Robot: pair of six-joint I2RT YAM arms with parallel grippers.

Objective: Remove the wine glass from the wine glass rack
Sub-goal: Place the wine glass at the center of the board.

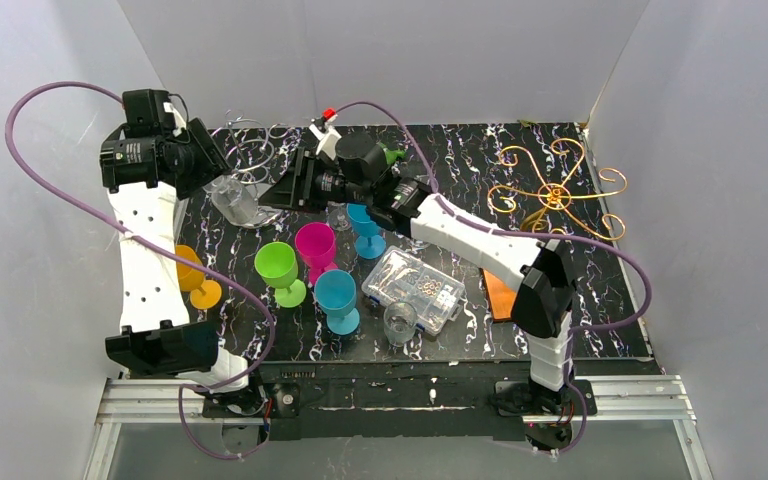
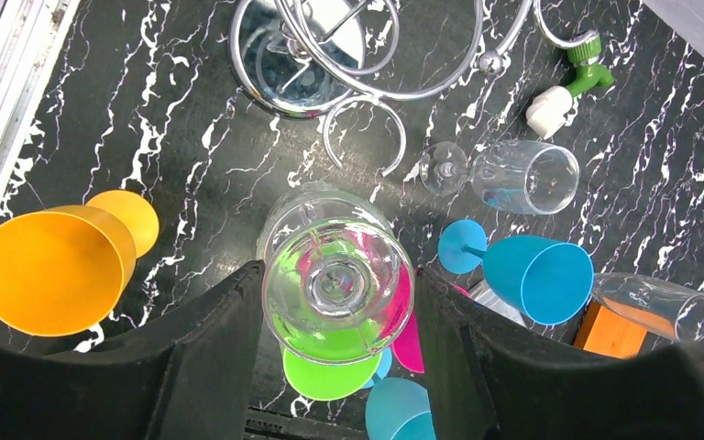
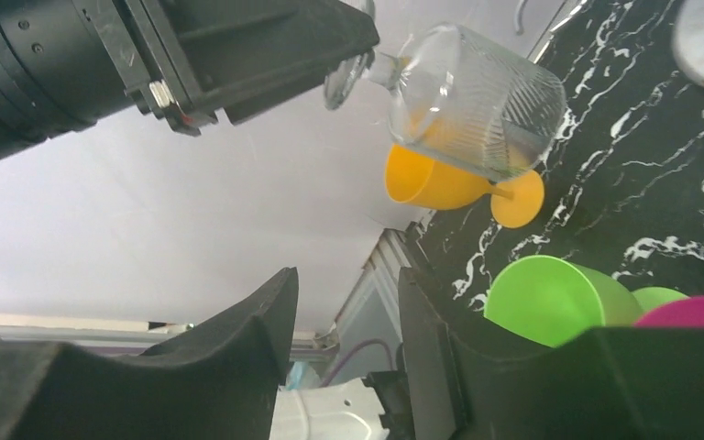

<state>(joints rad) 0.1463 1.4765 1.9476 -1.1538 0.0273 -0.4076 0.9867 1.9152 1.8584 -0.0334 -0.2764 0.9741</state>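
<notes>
Clear wine glass (image 3: 477,101) pinched in left hand (image 2: 339,275) | right hand (image 3: 346,293) parted, empty | risk: tilted glass slips onto worktop (image 1: 460,160)

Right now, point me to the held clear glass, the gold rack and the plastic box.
clear glass (image 2: 337,275), left wrist view, middle of the glass seen end-on.
gold rack (image 1: 557,192), top view, hub where the scrolls meet.
plastic box (image 1: 412,288), top view, its lid.

blocked: 5 coloured goblets (image 1: 315,245), plastic box (image 1: 415,290) mid-table | free: tabletop (image 1: 460,150) left of wine glass rack (image 1: 557,190)
</notes>
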